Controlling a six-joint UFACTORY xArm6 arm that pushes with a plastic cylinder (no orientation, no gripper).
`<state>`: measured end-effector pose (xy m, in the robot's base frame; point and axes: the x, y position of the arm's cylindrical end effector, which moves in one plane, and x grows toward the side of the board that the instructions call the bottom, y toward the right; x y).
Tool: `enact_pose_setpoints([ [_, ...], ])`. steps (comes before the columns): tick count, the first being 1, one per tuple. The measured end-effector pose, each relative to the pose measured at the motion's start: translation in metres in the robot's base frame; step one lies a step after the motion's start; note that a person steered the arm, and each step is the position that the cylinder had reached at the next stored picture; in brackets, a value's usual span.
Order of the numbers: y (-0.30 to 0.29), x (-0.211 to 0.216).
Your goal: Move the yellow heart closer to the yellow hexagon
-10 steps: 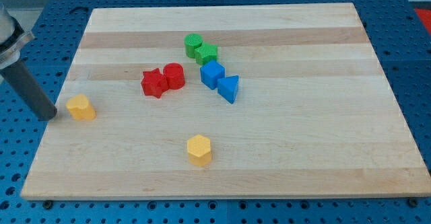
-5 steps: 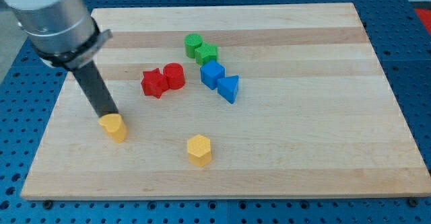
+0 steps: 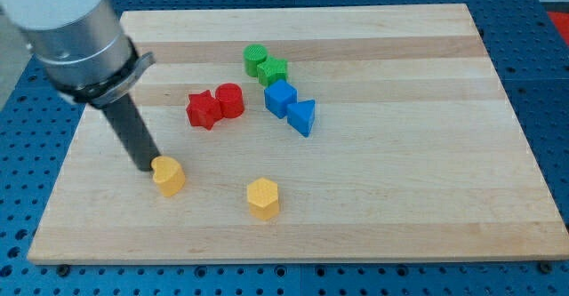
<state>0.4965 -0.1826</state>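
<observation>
The yellow heart [image 3: 168, 175] lies on the wooden board at the lower left. The yellow hexagon [image 3: 263, 197] lies to its right and slightly lower, about a hundred pixels away. My tip [image 3: 143, 167] sits just left of the yellow heart, touching or nearly touching its upper left side. The dark rod rises from there toward the view's top left.
A red star [image 3: 203, 110] and a red cylinder [image 3: 230, 100] sit together mid-board. A green cylinder [image 3: 255, 60] and a green star [image 3: 275, 71] are above them. A blue cube [image 3: 280, 99] and a blue triangle [image 3: 302, 116] lie to the right. The board [image 3: 427, 180] rests on a blue pegboard table.
My tip has moved right and down, pushing the yellow heart from near the board's left edge toward the yellow hexagon. The other blocks have not moved.
</observation>
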Motion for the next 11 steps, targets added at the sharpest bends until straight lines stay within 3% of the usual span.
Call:
enact_pose_setpoints([
  [2,-0.014,-0.004],
  [6,-0.012,0.027],
  [9,0.112,0.015],
  [11,0.048,0.012],
])
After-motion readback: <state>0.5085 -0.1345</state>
